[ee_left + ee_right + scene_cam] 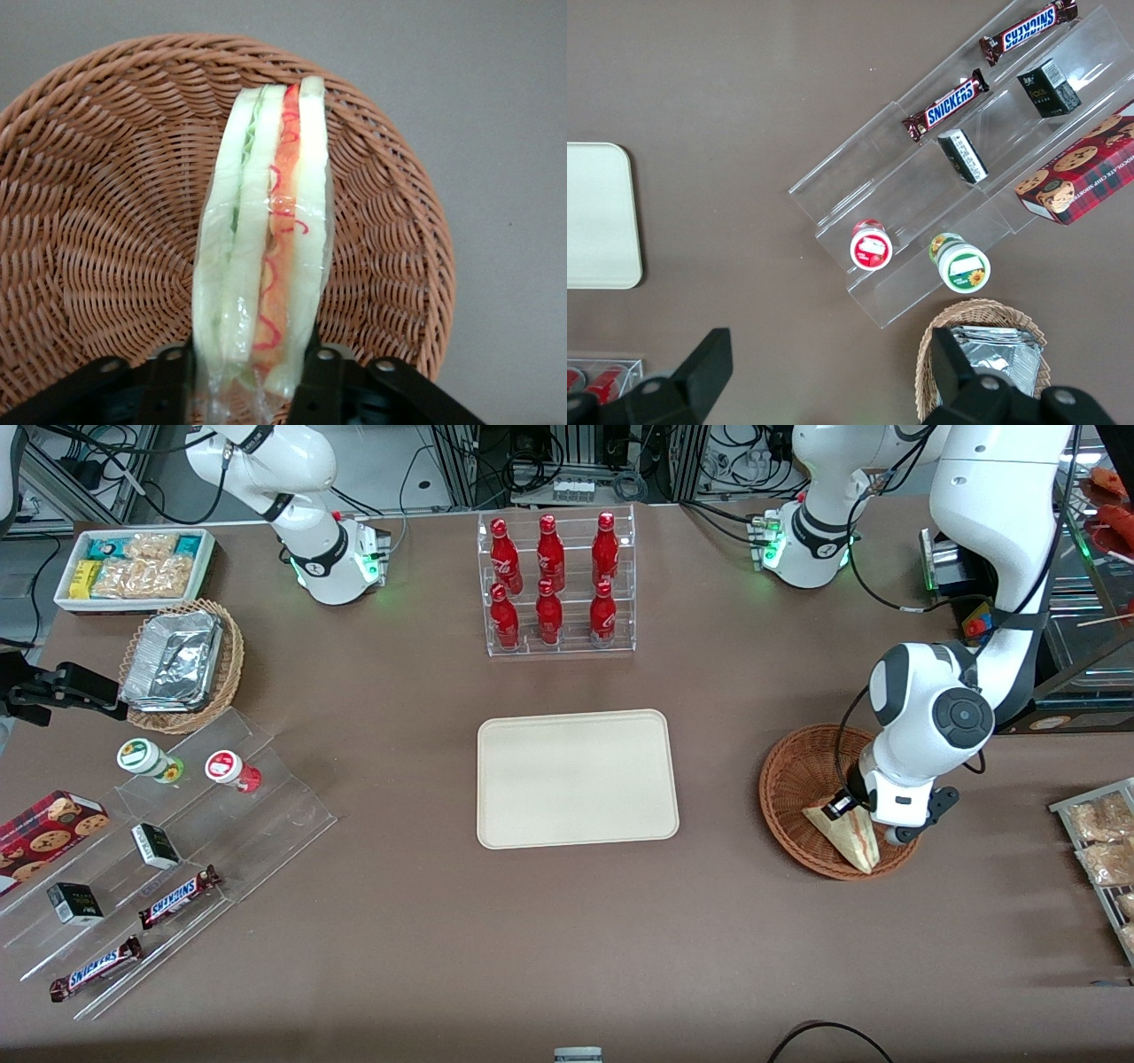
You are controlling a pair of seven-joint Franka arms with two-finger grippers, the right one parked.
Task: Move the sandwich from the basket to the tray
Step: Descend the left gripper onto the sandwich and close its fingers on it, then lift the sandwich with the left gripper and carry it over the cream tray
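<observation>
The sandwich, a pale wedge with orange and green layers in clear wrap, stands on edge in the reddish-brown wicker basket, its tip resting on the rim nearest the front camera. My left gripper reaches down into the basket and is closing on the sandwich. In the left wrist view both black fingers are on either side of the sandwich, with the basket under it. The cream tray lies bare at the table's middle, beside the basket; its edge also shows in the right wrist view.
A clear rack of red bottles stands farther from the camera than the tray. A tray of bagged snacks sits at the working arm's end. Toward the parked arm's end are an acrylic snack stand, a foil-filled tan basket and a white bin.
</observation>
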